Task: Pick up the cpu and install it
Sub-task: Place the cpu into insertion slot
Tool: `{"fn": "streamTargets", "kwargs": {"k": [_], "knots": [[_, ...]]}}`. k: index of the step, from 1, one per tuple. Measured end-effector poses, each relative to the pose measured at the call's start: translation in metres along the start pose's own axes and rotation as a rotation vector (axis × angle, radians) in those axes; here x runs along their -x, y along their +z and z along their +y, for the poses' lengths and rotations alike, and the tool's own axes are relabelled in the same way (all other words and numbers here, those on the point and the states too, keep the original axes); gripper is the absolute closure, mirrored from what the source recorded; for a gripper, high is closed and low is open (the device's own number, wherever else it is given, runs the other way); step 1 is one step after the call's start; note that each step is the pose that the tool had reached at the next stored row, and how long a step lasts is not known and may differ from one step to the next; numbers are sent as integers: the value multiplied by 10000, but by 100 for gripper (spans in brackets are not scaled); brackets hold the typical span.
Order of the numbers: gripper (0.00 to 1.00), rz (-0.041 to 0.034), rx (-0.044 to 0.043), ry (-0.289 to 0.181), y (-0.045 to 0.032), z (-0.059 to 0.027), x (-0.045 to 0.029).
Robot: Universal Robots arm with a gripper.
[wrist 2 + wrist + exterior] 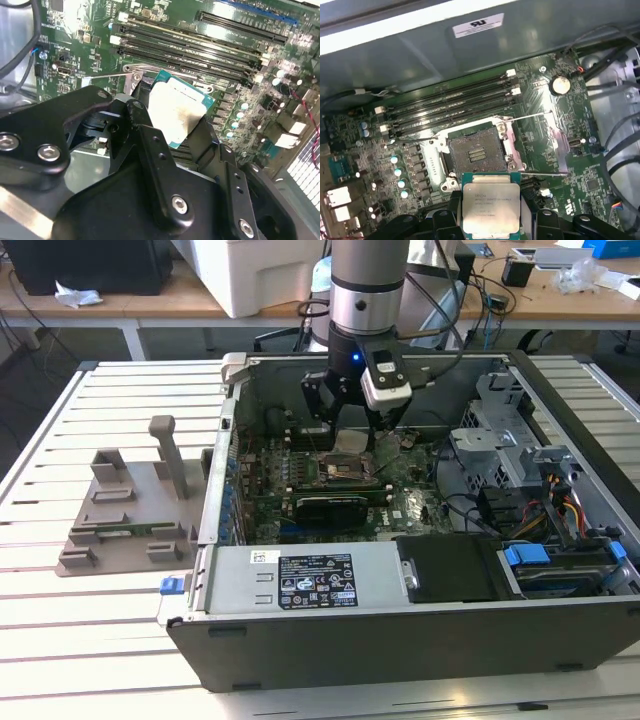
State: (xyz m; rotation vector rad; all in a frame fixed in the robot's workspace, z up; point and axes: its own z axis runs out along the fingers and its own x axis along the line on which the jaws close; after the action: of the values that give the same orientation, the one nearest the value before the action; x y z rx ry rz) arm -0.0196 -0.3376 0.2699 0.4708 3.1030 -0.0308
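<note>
Here's the slatted white worktop (100, 660), and on it a big open case (400, 640) lying on its side. The arm (368, 290) drops straight down into it, over the green board (410, 510) on the case floor. Out on the worktop, towards the exterior view's left of the case, there's a grey stand (130, 510). Now in the first wrist view: four long memory slots (455, 102) run along one side of the socket (476, 152). The socket itself lies bare, its metal frame swung open. On the other side of it, there's the black hand (491, 210), clamped tight on the cpu (491, 200). In both wrist views the fingers (150, 150) press against two opposite edges, with the silver top facing the cameras and a greenish rim showing round it. The cpu is held up off the board, just beside the open socket, not seated.
</note>
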Motion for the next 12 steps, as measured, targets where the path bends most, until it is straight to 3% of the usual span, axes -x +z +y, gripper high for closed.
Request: {"fn": "streamTargets", "kwargs": {"k": [5, 12], "knots": [[45, 6, -22, 616, 0, 0, 0], [45, 23, -57, 1924, 1, 0, 0]]}}
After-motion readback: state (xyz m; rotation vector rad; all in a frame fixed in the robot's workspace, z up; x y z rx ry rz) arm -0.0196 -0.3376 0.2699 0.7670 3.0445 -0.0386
